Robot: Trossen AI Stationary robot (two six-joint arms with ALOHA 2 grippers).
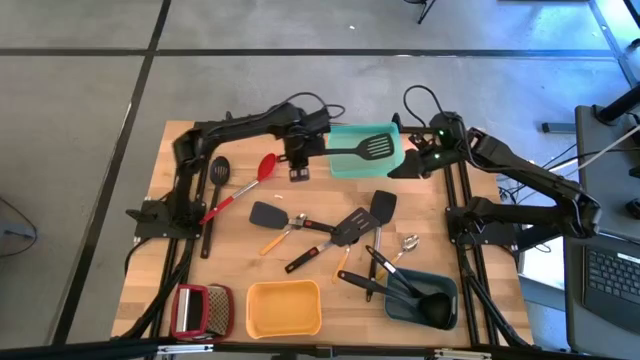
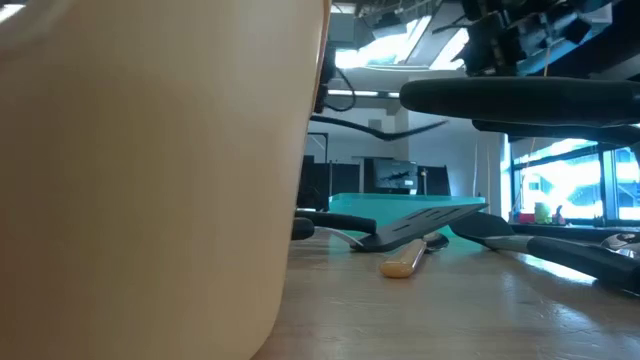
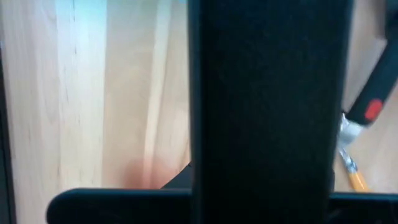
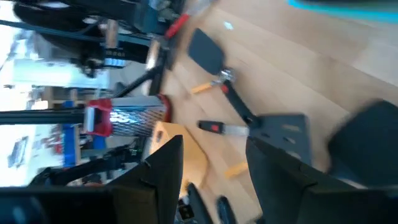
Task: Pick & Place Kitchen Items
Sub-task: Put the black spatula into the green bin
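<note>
A black slotted turner [image 1: 375, 147] is held by my left gripper over the teal tray [image 1: 345, 165] at the table's far side. A red spoon [image 1: 245, 185] and a black slotted spoon [image 1: 215, 180] lie at the left. Black spatulas, a wood-handled tool and small metal spoons lie heaped in the middle [image 1: 335, 232], also in the right wrist view [image 4: 249, 121]. A black ladle [image 1: 425, 300] rests in the grey-blue tray. My left gripper [image 1: 298, 172] is shut on the turner, just left of the teal tray above bare wood. My right gripper [image 1: 412, 163] is open and empty beside the tray's right edge [image 4: 211, 155].
A yellow tray [image 1: 283, 308] and a red-framed grater [image 1: 200, 310] stand at the near edge; the yellow tray fills the low view's left [image 2: 150, 180]. The grey-blue tray [image 1: 445, 290] is at the near right. Bare wood lies between the left gripper and the heap.
</note>
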